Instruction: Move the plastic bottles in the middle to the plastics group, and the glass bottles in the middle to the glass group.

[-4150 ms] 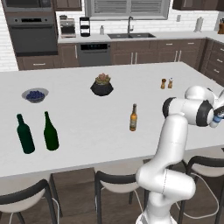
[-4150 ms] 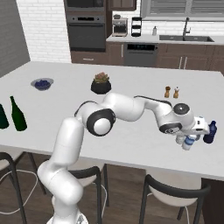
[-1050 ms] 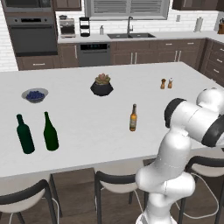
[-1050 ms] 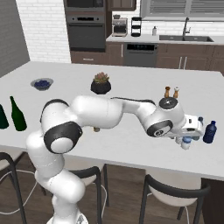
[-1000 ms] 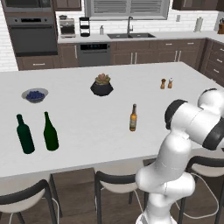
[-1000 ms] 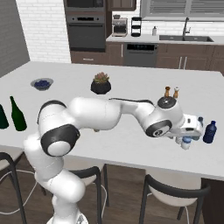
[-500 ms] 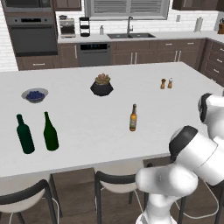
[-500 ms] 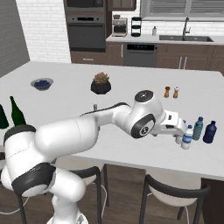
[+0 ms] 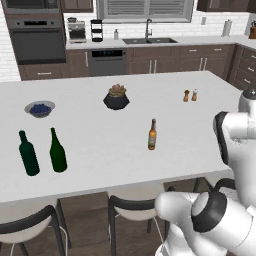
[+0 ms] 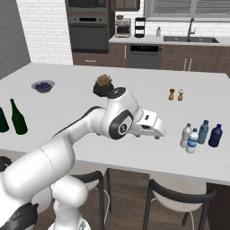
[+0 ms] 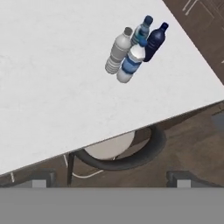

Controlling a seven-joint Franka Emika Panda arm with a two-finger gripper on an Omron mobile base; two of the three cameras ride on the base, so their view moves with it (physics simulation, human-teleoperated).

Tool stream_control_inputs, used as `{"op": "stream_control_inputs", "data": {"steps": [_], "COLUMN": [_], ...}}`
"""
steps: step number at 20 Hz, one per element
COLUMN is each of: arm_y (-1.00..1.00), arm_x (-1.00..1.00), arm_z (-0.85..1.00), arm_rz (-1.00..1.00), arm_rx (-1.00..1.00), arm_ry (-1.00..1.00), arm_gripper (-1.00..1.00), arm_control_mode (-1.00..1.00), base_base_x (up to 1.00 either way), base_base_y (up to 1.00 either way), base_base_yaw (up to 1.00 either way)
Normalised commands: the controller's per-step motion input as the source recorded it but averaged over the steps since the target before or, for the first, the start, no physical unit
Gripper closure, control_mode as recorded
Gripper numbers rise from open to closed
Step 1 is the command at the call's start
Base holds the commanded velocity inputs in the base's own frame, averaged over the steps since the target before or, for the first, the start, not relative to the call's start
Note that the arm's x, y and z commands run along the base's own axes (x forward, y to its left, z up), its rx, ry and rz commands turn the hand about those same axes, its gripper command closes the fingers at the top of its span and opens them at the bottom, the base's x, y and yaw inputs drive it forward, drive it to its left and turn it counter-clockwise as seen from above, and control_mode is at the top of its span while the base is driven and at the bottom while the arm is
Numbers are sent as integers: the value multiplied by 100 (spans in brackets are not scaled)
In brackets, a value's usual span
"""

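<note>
Right base view has the claw (image 10: 158, 133) with jaws apart, holding nothing, over the table (image 10: 67, 103) just left of four small bottles: greyish bottle (image 10: 185, 135), blue-label bottle (image 10: 192, 140), blue-tinted bottle (image 10: 203, 131), dark blue bottle (image 10: 215, 135). The amber bottle (image 9: 152, 134) stands well away from them, mid-table; green bottles (image 9: 42, 152) farther left.

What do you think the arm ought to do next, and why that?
Probably swing left toward the amber beer bottle. Both clear water bottles already stand beside the blue bottles at the counter's right end, while the beer bottle is alone mid-counter, far from the green bottles. The gripper appears open and empty.
</note>
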Motion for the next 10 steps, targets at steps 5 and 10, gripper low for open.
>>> {"op": "stream_control_inputs", "data": {"steps": [5, 10], "arm_y": [76, 68], "arm_x": [-14, -4], "arm_z": [25, 23], "arm_rz": [-6, 0], "arm_rx": [1, 3], "arm_ry": [0, 0], "arm_gripper": [-100, -100], "arm_control_mode": [-100, -100], "base_base_x": [0, 0], "base_base_y": [0, 0], "base_base_yaw": [0, 0]}}
